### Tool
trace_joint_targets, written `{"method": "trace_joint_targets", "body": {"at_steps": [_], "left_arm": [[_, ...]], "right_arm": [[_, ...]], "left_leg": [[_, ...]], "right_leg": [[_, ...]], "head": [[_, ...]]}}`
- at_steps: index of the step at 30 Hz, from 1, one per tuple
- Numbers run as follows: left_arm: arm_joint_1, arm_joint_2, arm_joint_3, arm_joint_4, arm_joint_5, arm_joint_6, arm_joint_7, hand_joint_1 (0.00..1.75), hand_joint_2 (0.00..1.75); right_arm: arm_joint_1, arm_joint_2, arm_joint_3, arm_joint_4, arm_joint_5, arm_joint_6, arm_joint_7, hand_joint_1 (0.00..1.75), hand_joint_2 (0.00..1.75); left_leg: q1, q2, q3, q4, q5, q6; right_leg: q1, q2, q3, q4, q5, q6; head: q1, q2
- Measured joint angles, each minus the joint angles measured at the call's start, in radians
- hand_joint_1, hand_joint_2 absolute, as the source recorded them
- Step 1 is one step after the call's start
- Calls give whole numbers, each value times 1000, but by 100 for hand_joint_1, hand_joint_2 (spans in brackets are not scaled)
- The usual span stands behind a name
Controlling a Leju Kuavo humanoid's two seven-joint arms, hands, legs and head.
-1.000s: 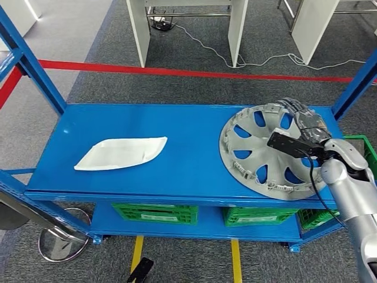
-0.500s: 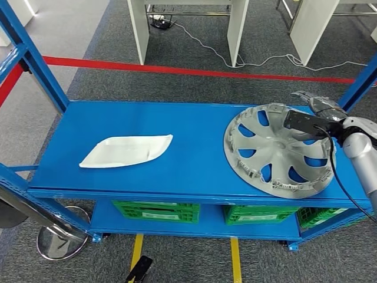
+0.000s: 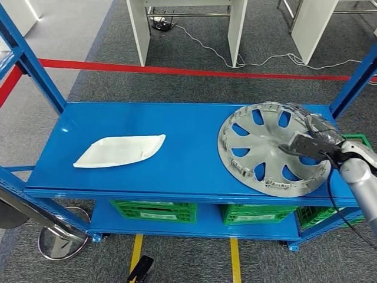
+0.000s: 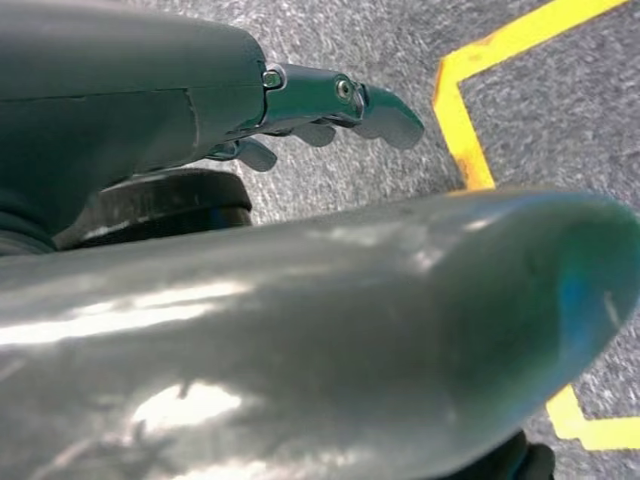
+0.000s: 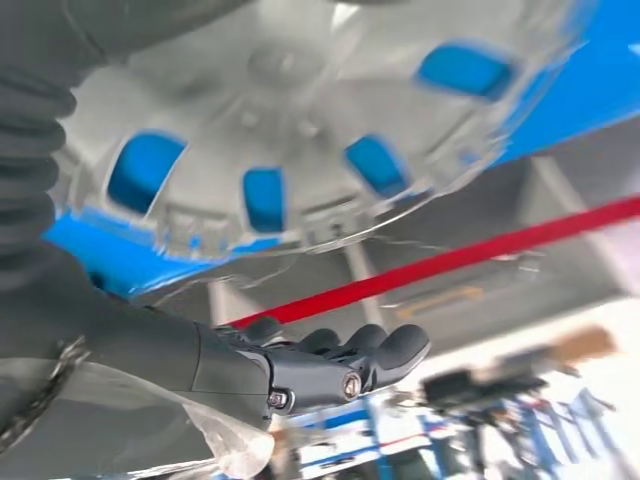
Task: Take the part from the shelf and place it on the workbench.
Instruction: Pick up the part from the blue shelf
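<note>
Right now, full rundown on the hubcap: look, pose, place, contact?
The hubcap is a round silver-grey wheel cover, plastic by its look, with oval cutouts showing blue through them and small clips around its rim. It lies on the right end of the blue shelf, slightly tilted. The right hand is over its far right edge; whether it grips is unclear.

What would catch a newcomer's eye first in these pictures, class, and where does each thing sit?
First, the big silver hubcap at the right end of the bright blue shelf, with the robot's right hand at its far right rim. Next, the flat white part lying alone toward the shelf's left end. Behind the shelf, a red line crosses the grey floor.
</note>
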Motion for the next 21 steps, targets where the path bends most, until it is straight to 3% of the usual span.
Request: {"method": "trace_joint_targets", "body": {"at_steps": [1,4,5,6,7,9,11,15,17,19,20,21], "left_arm": [[1,0,0,0,3,0,-3,0,0],[4,0,0,0,10,1,-8,0,0],[5,1,0,0,11,1,-8,0,0],[5,1,0,0,12,1,-9,0,0],[5,1,0,0,13,1,-9,0,0],[5,2,0,0,13,2,-9,0,0],[4,2,0,0,13,3,-9,0,0],[6,1,0,0,14,5,-8,0,0],[6,0,-1,0,16,6,-9,0,0],[9,0,-1,0,20,7,-13,0,0],[10,0,-1,0,23,7,-16,0,0],[11,0,-1,0,26,8,-18,0,0]], "right_arm": [[42,-7,-19,-40,-20,0,-21,0,0],[163,-17,-81,-141,-42,-1,-52,0,0],[193,-19,-97,-164,-42,-1,-55,0,0],[215,-20,-111,-184,-41,0,-57,0,0],[229,-20,-122,-200,-39,1,-59,0,0],[245,-22,-141,-226,-36,5,-61,0,0],[253,-24,-153,-240,-33,9,-62,0,0],[290,-35,-173,-270,-12,10,-64,0,0],[324,-41,-190,-295,-3,11,-71,0,0],[377,-45,-205,-330,10,13,-81,0,0],[407,-48,-210,-351,18,13,-85,0,44],[438,-50,-216,-373,27,12,-86,0,87]], "left_leg": [[1,0,-14,36,-25,-5],[4,1,-90,220,-114,-12],[4,1,-104,255,-121,-11],[3,1,-102,254,-109,-8],[2,1,-81,212,-81,-2],[-2,1,-15,76,-20,14],[-7,1,24,-7,-2,23],[-6,0,31,-35,6,33],[-2,-1,34,-45,13,39],[-2,-1,33,-45,13,41],[-2,-1,33,-45,12,41],[-2,-1,33,-44,12,41]], "right_leg": [[-1,-2,2,-1,0,-6],[4,-6,3,0,-2,-13],[5,-5,3,0,-2,-14],[7,-4,3,0,-2,-14],[8,-1,3,0,-2,-14],[10,4,4,0,-2,-13],[11,6,2,-1,-1,-8],[8,3,-7,2,-8,13],[7,3,-42,77,-56,19],[7,4,-99,203,-114,24],[7,3,-118,245,-125,26],[6,3,-121,253,-119,28]], "head": [[-1,0],[-3,0],[-3,0],[-3,0],[-3,0],[-2,0],[-2,0],[-1,0],[2,0],[4,0],[3,0],[3,0]]}}
